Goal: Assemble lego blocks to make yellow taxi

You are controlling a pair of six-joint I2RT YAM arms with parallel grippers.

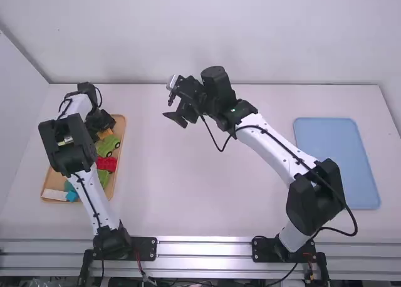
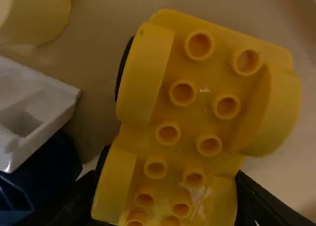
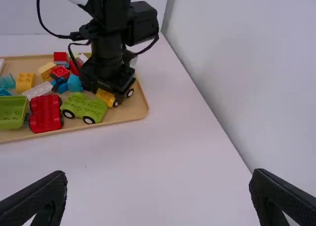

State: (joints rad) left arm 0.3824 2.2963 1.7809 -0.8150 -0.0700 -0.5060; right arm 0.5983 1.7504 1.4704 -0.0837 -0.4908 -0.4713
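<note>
- Checking the high view, you find the left gripper (image 1: 100, 123) at the far end of the wooden tray (image 1: 111, 188), where the toy parts lie. The right gripper (image 1: 168, 100) hangs over the table (image 1: 188, 199), holding nothing, with the blue mat (image 1: 337, 161) well off to its right.
- In the left wrist view, you see the yellow car base (image 2: 190, 122) studs toward the camera, between two fingers that look clamped on its sides near one end. Beside it are a white block (image 2: 37, 110) and a dark blue block (image 2: 42, 174). Expect the base to be light, stiff hard plastic, not fragile, but smooth enough to slip or twist when held by one end. A grip square across the straight sides, nearer the middle, would balance better; keep clear of the wheels, which may roll, and leave the studs free for stacking.
- In the right wrist view, your right gripper's fingers stand wide apart. Beyond them, the base is in the tray at the left gripper, next to the green car (image 3: 84, 107); mind that neighbour as you lift.
</note>
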